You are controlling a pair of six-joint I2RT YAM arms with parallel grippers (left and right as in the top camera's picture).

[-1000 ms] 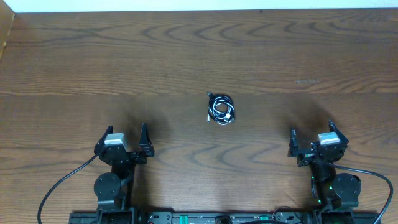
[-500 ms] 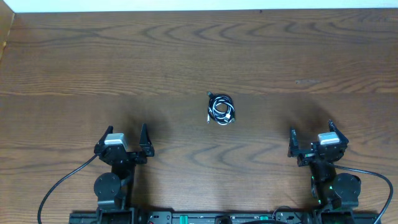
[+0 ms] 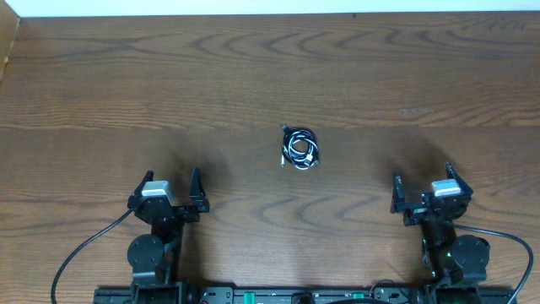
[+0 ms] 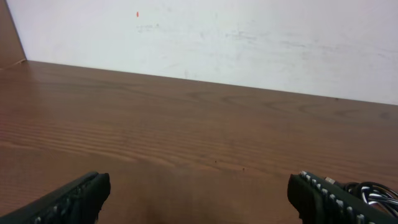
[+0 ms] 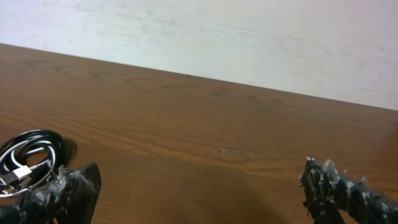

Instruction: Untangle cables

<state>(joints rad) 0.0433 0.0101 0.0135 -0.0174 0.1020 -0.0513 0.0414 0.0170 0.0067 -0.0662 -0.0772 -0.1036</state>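
Nothing has moved. My left pincer (image 3: 167,182) and right pincer (image 3: 423,179) gape empty, well apart from the cables (image 3: 299,149).

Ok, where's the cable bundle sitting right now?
The cable bundle lies coiled near the middle of the table in the overhead view, ahead of and between the left gripper and right gripper, touching neither.

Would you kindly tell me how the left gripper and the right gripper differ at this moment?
The left gripper has clean, evenly ribbed fingers; the right gripper has rough, ragged-looking ones. In the wrist views, the cables only peek out past the left gripper's right finger, while they lie in plainer sight beside the right gripper's left finger. Both grippers are open, hold nothing and sit apart from the cables.
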